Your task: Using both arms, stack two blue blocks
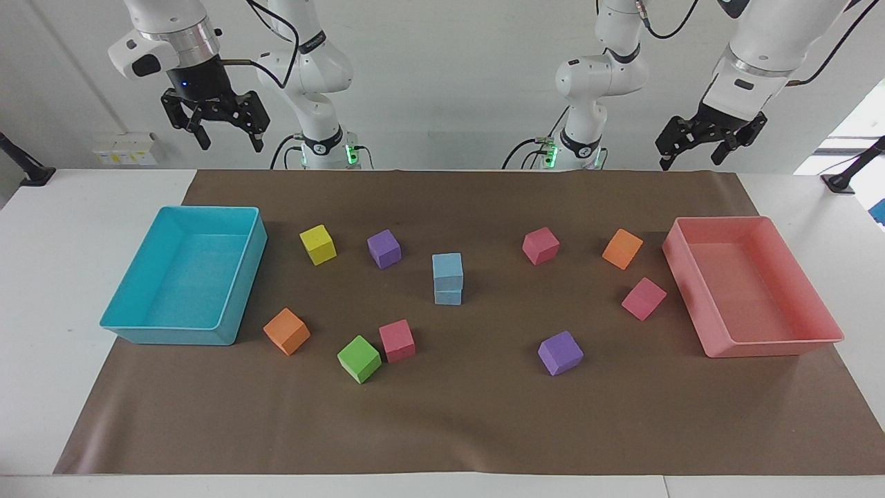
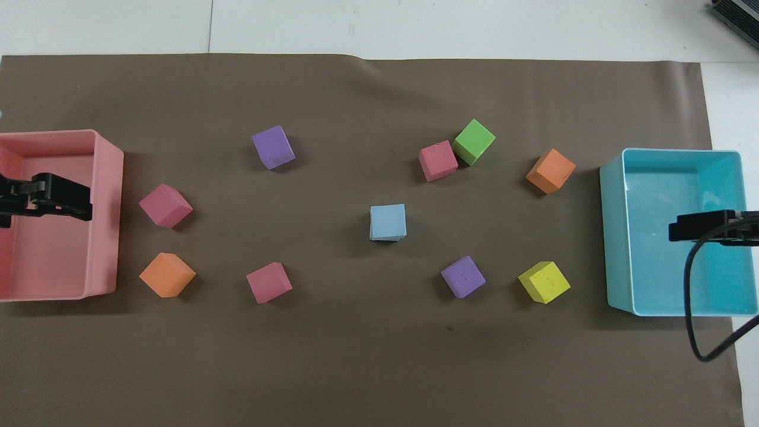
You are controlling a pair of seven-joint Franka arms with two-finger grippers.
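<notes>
One light-blue block (image 1: pixel 447 267) sits squarely on the other (image 1: pixel 448 296) mid-bench, between two raised grippers, the right gripper (image 1: pixel 218 131) over the turquoise tray's (image 1: pixel 243 277) end and the left gripper (image 1: pixel 700 144) over the pink tray's (image 1: pixel 691 273) end, both with jaws apart and empty.

The blue blocks (image 1: pixel 447 278) look like matt foam, slightly grainy. The brown mat (image 1: pixel 456 415) resembles matt paper with faint creases. Both trays, turquoise (image 1: pixel 131 325) and pink (image 1: pixel 774 344), seem smooth plastic with a soft sheen. The tabletop (image 1: pixel 41 290) is smooth white.
</notes>
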